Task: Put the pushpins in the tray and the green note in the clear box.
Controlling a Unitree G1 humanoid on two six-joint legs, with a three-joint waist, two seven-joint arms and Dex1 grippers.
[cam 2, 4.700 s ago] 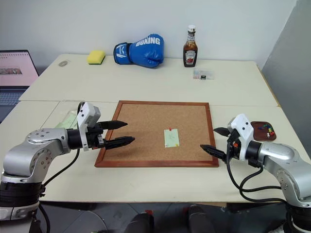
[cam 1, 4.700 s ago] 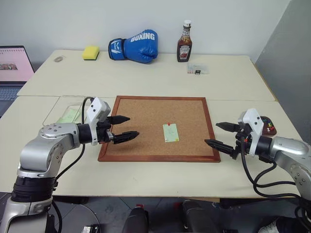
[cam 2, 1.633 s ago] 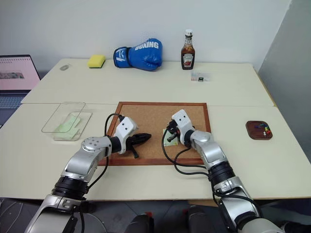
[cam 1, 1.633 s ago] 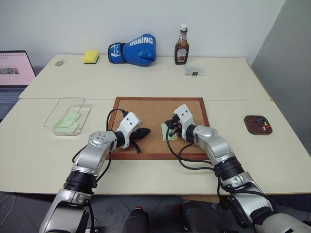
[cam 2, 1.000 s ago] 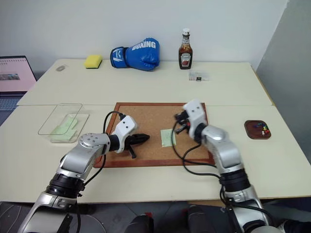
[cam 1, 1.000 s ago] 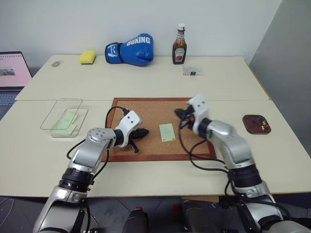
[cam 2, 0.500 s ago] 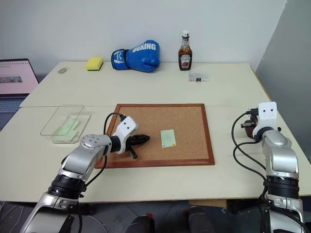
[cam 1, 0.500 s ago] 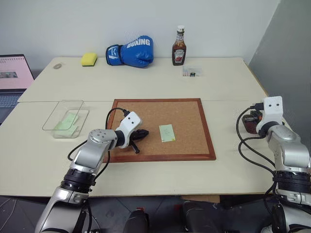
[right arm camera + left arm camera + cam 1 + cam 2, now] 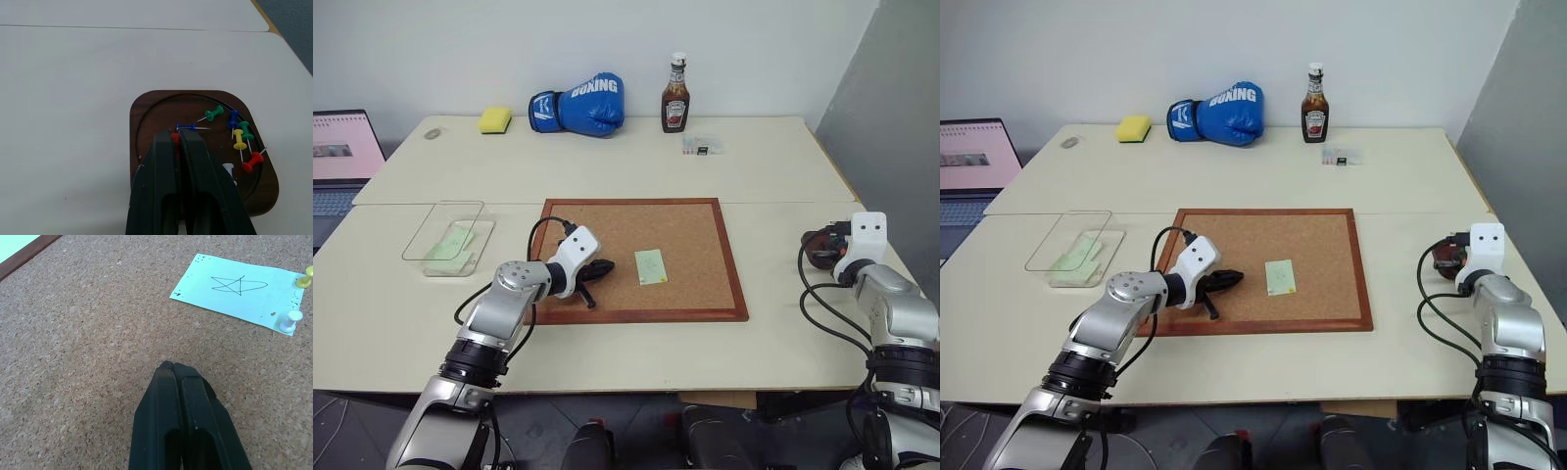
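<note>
over the maroon tray at the right edge of the table, my right tool hangs with a red pushpin pinched between its fingertips, the two black fingers nearly pressed together around the little head. i judge the coming move to be a plain drop, since the dish lies directly beneath the tips and nothing stands between.

the tray already holds a scatter of pins: a green one, blue ones, a yellow one, another red and a white one, most of them gathered toward one side of the dish.

on the cork board in the middle of the table, my left tool rests clenched and empty, its tips just above the cork. the green note lies ahead of those tips and near them, flat, bearing a drawn star. a yellow pin and a white pin stand at its far short edge, apparently fixing it to the board. the left arm is much the nearer one to the note.

well to the left of the board sits the clear box, with a pale green slip already lying in it. the note on the board is not yet moved there, and i judge those two pins must come out first.
</note>
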